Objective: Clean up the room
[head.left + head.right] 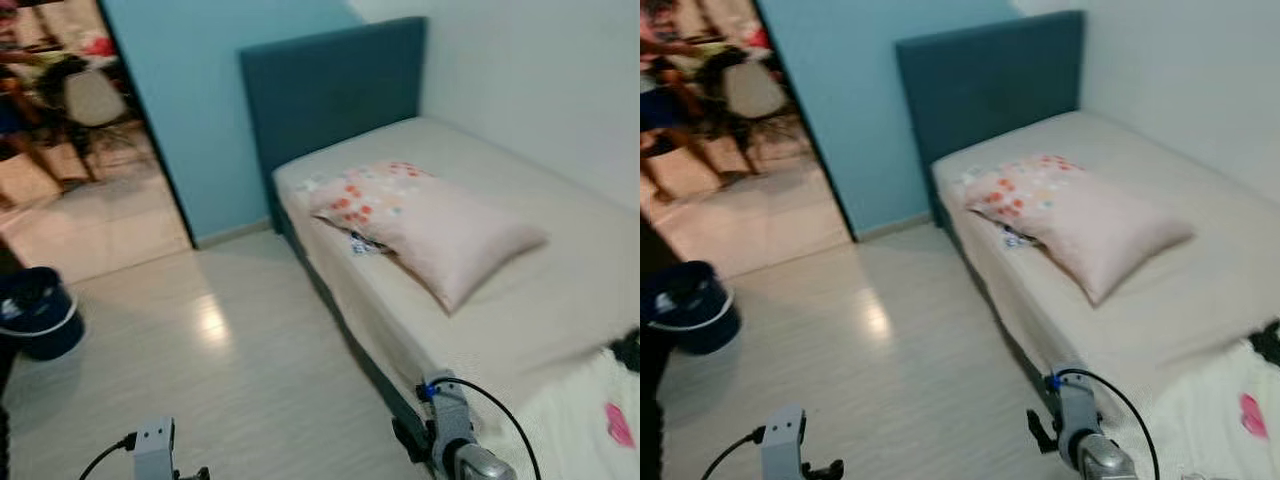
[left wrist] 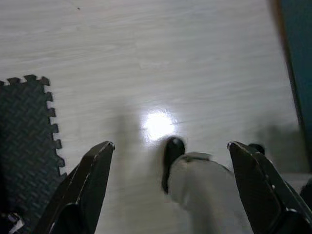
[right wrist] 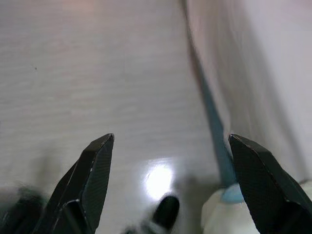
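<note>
Both sets of jaws stand wide apart and hold nothing: the left gripper point(image 2: 170, 151) hangs over bare pale floor point(image 1: 230, 360) out from the bed point(image 1: 540, 300), the right gripper point(image 3: 170, 146) close along the bed's side near its foot. On the bed, a pink pillow point(image 1: 440, 225) lies askew below the teal headboard point(image 1: 335, 85), with a small blue-and-white item point(image 1: 366, 243) tucked at its floor-side edge; a white blanket point(image 1: 590, 420) lies at the bed's foot. A dark bucket point(image 1: 40, 310) stands well off from the bed, near the doorway. This looks like approach and survey, nothing yet grasped. Next probably calls for stepping toward the bed and picking a target.
</note>
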`<state>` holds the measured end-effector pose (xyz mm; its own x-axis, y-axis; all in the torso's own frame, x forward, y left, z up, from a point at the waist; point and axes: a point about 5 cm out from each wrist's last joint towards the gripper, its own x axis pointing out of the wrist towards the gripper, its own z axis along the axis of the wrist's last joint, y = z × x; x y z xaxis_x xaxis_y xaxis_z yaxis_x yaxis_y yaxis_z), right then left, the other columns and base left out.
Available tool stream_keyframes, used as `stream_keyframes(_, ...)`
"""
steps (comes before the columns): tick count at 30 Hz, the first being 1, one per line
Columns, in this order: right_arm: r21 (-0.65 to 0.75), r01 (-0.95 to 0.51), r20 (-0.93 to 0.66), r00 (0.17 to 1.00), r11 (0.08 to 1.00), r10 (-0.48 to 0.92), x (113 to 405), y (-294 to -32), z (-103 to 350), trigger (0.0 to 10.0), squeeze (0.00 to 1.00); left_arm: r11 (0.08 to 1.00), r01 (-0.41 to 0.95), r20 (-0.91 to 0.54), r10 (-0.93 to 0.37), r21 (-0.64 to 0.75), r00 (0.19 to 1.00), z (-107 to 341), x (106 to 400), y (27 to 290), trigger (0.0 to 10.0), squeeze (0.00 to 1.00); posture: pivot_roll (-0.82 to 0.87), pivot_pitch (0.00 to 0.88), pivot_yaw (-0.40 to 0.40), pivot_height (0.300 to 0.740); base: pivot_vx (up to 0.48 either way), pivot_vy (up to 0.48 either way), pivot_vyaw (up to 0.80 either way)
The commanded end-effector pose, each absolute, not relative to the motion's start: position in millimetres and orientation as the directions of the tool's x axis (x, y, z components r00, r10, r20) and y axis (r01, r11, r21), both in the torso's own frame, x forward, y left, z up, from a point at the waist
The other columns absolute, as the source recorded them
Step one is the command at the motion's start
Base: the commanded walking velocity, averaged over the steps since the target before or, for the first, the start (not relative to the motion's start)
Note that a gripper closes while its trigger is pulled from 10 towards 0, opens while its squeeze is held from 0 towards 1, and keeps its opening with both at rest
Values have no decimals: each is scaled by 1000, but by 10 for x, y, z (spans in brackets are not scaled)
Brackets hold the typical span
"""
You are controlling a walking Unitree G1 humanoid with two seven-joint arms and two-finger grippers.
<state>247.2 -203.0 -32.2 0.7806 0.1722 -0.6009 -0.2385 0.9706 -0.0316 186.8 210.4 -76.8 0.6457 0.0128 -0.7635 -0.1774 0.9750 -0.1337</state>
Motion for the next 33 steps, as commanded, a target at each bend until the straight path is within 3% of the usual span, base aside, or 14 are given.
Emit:
stream_keyframes(1, -48, -280, -640, 745, 959, 186, 2343, -1983, -431, 10000, 0, 973, -177, -753, 8, -145, 658, -742, 1917, 2101, 10000, 0, -64, 81, 37, 740, 394, 0, 663)
stream_keyframes(7, -65, -302, -635, 747, 951, 195, 2360, -1963, -421, 10000, 0, 974, -170, -754, -2, -151, 657, -748, 1911, 2081, 10000, 0, -67, 79, 35, 740, 398, 0, 640)
stream_keyframes(24, -142, -327, -584, 790, 934, 188, 2525, -1941, -299, 10000, 0, 976, -150, -757, -24, -160, 654, -761, 1896, 2048, 10000, 0, -70, 70, 28, 740, 414, 0, 0)
stream_keyframes(29, -135, -253, -575, 807, 958, 132, 2576, -1982, -271, 10000, 0, 976, -146, -757, -30, -164, 653, -765, 1889, 2041, 10000, 0, -68, 74, 29, 740, 426, 0, 0)
stream_keyframes(33, -56, -129, -543, 836, 990, 79, 2645, -2063, -206, 10000, 0, 975, -142, -757, -36, -169, 652, -765, 1888, 2038, 10000, 0, -70, 78, 32, 740, 422, 0, -773)
